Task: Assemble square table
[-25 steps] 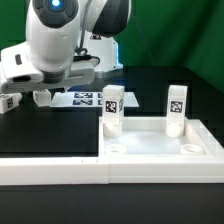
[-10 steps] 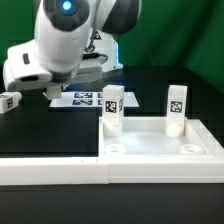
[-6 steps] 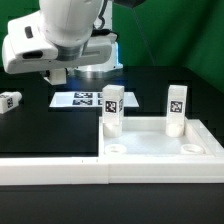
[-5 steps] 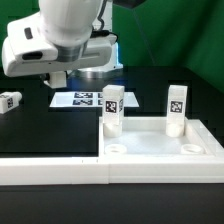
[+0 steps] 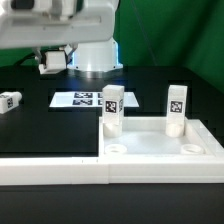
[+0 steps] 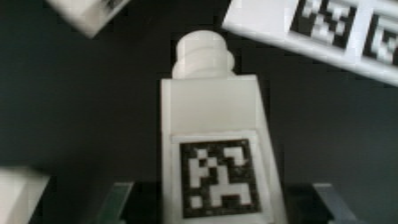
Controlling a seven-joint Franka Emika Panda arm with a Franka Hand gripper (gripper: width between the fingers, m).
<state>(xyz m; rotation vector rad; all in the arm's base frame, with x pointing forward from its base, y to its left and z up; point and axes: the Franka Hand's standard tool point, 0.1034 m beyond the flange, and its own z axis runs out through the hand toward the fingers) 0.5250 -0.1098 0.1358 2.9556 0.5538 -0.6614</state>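
The gripper (image 6: 217,204) was clamped on the held leg (image 6: 214,110), with a finger (image 6: 118,200) on each side of its tagged end. In the wrist view the tag faced the camera and the leg's narrow rounded tip pointed away from the fingers. Beyond that tip lay the marker board (image 6: 338,25) on the black table (image 6: 107,90).

In the exterior view the held leg (image 5: 50,61) hung clear of the table under the arm (image 5: 70,25), at about 11 o'clock from the picture's centre.

The slab (image 5: 160,140) lay flat at about 4 o'clock from the centre, rim up. Two legs stood upright on it: the near leg (image 5: 112,108) at its 10 o'clock corner and the far leg (image 5: 176,108) at its 2 o'clock corner, each with its tag toward the camera. Round holes showed at the 8 o'clock and 4 o'clock corners, both bare.

The loose leg (image 5: 10,101) lay on its side on the table at 9 o'clock from the marker board, well apart from the slab. The marker board was just beyond the near leg, at 10 o'clock from the slab.

The wall (image 5: 50,168) ran along the slab's 6 o'clock edge. Whether the two touched could not be told.
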